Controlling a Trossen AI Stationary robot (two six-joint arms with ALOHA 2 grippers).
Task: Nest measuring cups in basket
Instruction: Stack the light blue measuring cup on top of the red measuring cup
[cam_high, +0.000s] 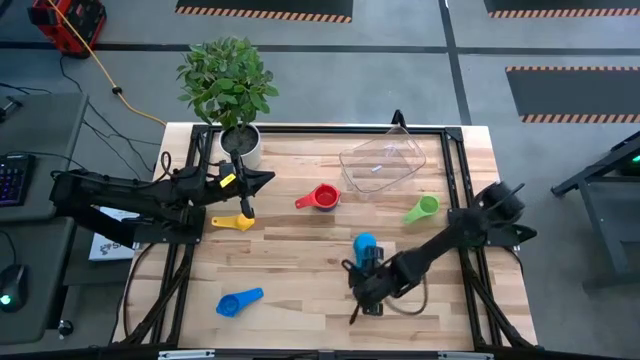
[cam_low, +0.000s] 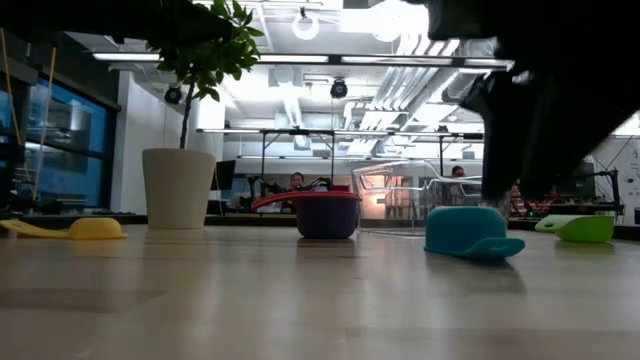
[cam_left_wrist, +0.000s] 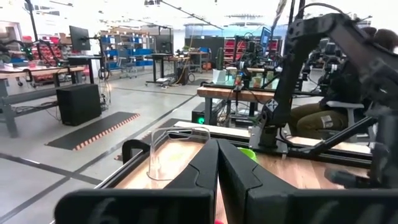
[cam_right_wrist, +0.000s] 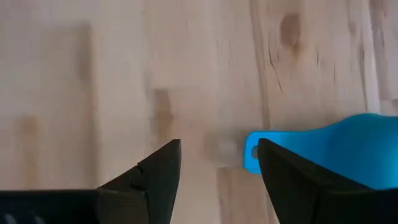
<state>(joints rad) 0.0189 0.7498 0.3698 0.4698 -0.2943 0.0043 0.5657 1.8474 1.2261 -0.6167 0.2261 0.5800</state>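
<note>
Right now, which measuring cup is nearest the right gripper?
The light blue cup, near the table's middle: the right gripper hovers open just beside it. The red, green, yellow and dark blue cups all lie farther off.

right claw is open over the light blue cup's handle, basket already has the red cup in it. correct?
Not quite. The right claw is open at the light blue cup handle, but the basket holds nothing. In the high view the red cup sits on the table beside the basket.
</note>
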